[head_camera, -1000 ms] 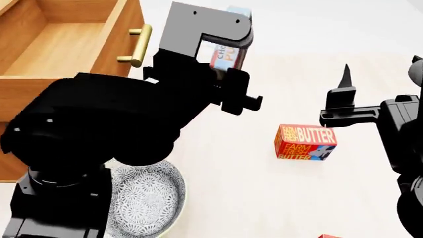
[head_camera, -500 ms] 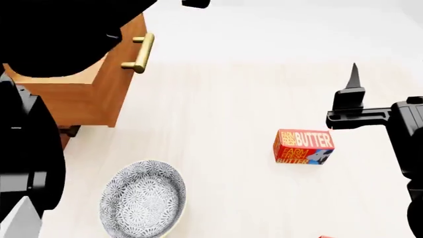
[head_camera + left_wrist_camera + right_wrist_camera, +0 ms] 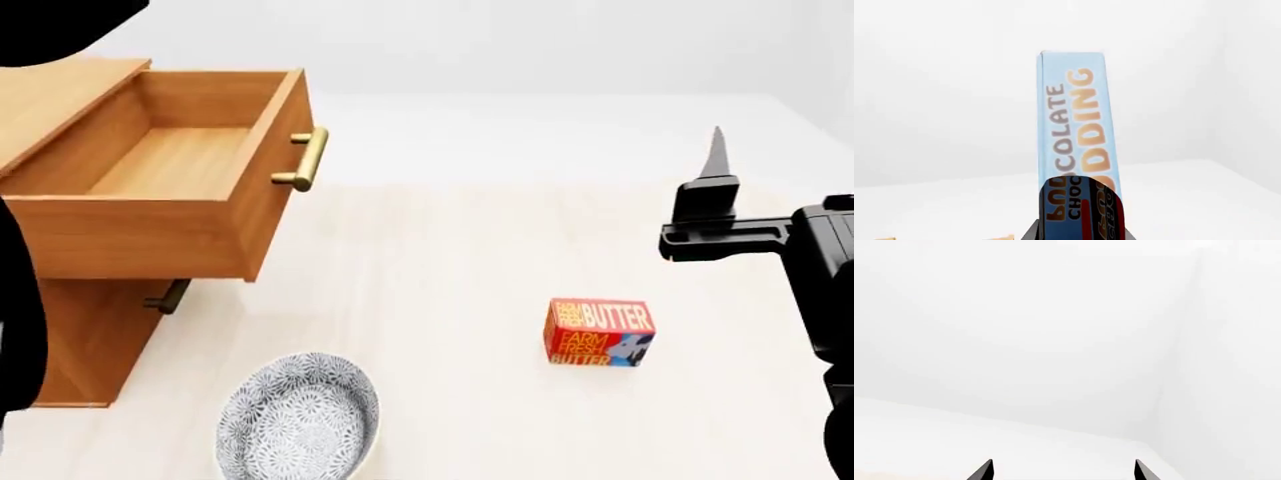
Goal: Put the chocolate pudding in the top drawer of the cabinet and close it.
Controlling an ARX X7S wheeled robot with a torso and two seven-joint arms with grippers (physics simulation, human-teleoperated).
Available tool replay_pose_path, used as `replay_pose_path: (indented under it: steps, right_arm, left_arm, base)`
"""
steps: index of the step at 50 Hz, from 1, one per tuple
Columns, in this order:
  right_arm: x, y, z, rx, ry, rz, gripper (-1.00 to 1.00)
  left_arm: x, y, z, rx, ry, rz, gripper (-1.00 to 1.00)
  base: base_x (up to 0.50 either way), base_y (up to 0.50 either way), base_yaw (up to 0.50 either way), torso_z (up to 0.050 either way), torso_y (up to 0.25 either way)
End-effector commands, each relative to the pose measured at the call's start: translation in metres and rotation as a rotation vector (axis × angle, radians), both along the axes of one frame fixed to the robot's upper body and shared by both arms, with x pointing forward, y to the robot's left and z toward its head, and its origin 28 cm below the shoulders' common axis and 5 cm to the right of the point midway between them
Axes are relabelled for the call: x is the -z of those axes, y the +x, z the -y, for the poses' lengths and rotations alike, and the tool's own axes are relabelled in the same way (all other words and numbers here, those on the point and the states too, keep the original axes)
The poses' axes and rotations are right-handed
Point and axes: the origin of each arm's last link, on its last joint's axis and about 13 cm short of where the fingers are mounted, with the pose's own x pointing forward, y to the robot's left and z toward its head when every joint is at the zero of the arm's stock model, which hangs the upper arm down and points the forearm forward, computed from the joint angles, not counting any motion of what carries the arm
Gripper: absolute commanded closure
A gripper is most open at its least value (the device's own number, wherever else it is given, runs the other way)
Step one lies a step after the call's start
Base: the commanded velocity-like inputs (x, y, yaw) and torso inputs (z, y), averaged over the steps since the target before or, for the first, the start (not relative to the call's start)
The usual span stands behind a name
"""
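The chocolate pudding [image 3: 1077,145] stands on end in the left gripper [image 3: 1077,227], its lower end clamped between the jaws and its pale blue face with orange lettering rising straight out from them against blank white background; the left wrist view shows nothing else near it, and the head view does not show the box at all. In the head view only a black mass of the left arm [image 3: 20,300] runs along the 9 o'clock edge. The top drawer [image 3: 167,190] of the cabinet [image 3: 80,340] is pulled well out at about 10 o'clock, its brass handle [image 3: 304,160] facing the floor area. A patterned bowl [image 3: 296,418] sits on the floor at 7 o'clock, just in front of the cabinet. A red-orange butter box [image 3: 599,333] lies at 4 o'clock, well apart from the drawer. The right gripper [image 3: 1063,471] hangs at 3 o'clock with its jaws spread and holding nothing.
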Motion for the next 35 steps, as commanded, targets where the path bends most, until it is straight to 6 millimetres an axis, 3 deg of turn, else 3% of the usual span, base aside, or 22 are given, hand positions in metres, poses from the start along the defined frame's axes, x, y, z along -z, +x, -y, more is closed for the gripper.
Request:
replay_pose_path:
  steps: [1,15,35]
  right_arm:
    - [0.001,0.001,-0.001,-0.002,0.000,-0.005,-1.00]
    - [0.003,0.004,-0.003,-0.008,0.000,-0.013,-1.00]
    - [0.005,0.008,-0.005,-0.015,0.010,-0.018,-1.00]
  left_arm:
    - [0.006,0.019,-0.020,-0.094,-0.013,-0.026,1.00]
    - [0.023,0.049,-0.045,-0.230,-0.012,-0.088,1.00]
    - [0.043,0.078,-0.076,-0.399,0.014,-0.124,1.00]
  base:
    - [0.00,0.00,0.00,-0.010,0.250]
    - [0.00,0.00,0.00,-0.010,0.245]
    - [0.00,0.00,0.00,0.000,0.000]
